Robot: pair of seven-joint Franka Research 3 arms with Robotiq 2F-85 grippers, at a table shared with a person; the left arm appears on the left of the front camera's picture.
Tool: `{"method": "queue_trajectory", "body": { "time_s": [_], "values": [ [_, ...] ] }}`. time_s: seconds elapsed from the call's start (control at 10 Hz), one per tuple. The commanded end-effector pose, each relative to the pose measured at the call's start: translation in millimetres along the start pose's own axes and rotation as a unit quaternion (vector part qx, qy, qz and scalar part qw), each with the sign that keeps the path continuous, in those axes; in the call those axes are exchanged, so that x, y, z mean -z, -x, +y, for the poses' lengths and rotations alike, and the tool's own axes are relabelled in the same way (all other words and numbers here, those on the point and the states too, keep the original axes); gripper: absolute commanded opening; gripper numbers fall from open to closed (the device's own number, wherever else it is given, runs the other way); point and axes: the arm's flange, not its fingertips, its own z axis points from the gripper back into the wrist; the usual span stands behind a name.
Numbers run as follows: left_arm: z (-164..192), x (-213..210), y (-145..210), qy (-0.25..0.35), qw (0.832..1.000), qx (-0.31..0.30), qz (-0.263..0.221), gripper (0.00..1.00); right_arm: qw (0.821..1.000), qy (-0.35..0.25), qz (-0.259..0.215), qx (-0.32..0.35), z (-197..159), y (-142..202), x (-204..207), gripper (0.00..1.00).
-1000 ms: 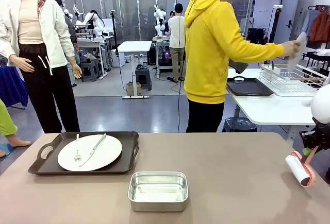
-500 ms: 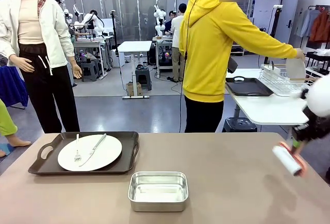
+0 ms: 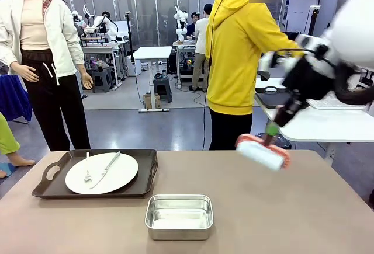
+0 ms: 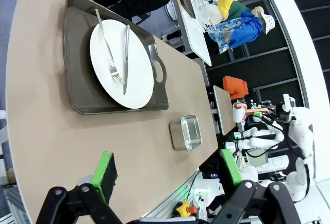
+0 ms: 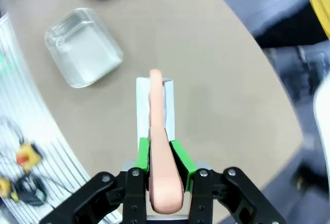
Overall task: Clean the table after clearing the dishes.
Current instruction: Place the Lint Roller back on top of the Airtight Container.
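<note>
"Table (image 3: 304, 213): where's the open room?"
"The right half is bare out to its rounded edge. Tray (image 3: 149, 175) with plate (image 3: 120, 178) sits left, by the far edge. Pan (image 3: 179, 216) is centre, by the near edge."
"Hands?"
"Right gripper (image 5: 161, 154) clamps the roller (image 3: 262, 155) by its handle, near the far edge, right of middle. Left gripper (image 4: 167, 168) is spread wide, holding nothing."

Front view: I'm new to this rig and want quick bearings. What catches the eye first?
The right hand, shut on a pink-handled lint roller, hangs over the right half of the table. At the left, a white plate with fork and knife lies on a dark tray, with a steel pan near the front edge. Behind the table stands a person in a yellow hoodie.
</note>
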Motion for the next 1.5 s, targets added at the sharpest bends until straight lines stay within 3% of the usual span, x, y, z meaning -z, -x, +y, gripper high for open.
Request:
{"method": "queue_trajectory", "body": {
  "time_s": [0.0,0.4,0.7,1.4],
  "values": [
    [-1,-2,0,0.006,1.000,0.009,-0.004,1.00,0.987,-0.056,0.031,-0.147,-9,-65,30,0.22],
    [-1,-2,0,0.006,1.000,0.009,-0.004,1.00,0.964,-0.086,0.096,-0.235,50,-146,130,0.22],
    [-1,-2,0,0.006,1.000,0.009,-0.004,1.00,0.956,-0.107,0.148,-0.230,77,-151,183,0.22],
    [-1,-2,0,0.006,1.000,0.009,-0.004,1.00,0.955,-0.141,0.128,-0.229,71,-170,256,0.22]
  ]
}}
